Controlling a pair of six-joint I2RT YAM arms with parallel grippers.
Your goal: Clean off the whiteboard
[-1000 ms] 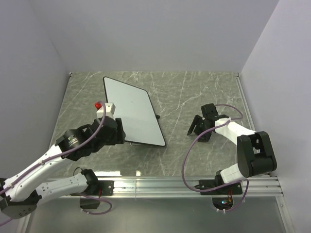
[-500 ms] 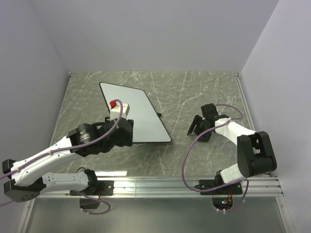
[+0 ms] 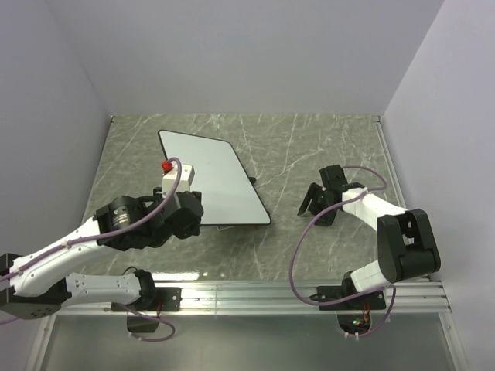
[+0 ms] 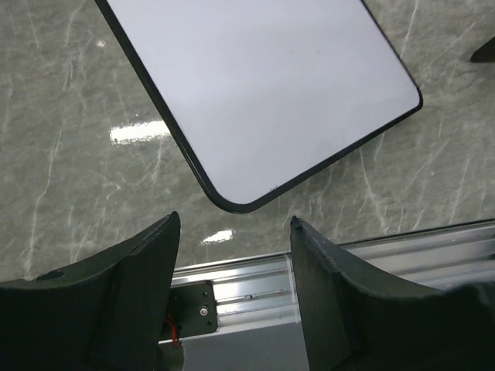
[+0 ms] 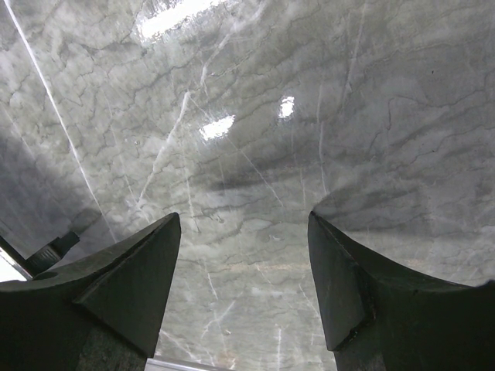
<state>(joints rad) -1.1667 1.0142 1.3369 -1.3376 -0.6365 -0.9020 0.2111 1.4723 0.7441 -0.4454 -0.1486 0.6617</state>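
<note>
1. Left side. The left arm reaches in from the near-left corner of the table. The left fingers hang just beside the near edge of the whiteboard, on its near-left side. In the left wrist view, the board's rounded near corner lies directly ahead of the gap between the two fingers, apart from both. The fingers are spread moderately wide. Nothing sits between them and they touch nothing.

2. Whiteboard. The board rests on the left half of the table. Its long axis runs away from the arm bases, and the far end leans left. The surface shows no marks in either view that covers it, so the erasing appears complete or nearly so. No eraser is visible in any view.

3. Controlling relation. The board lies forward and slightly right of the left fingers. The left arm is by far the nearer, so any further contact with the board falls to it.

4. Right side. The right arm is folded back on the right half of the table, well apart from the board. The right fingers are spread wide over bare table, holding nothing.
</note>
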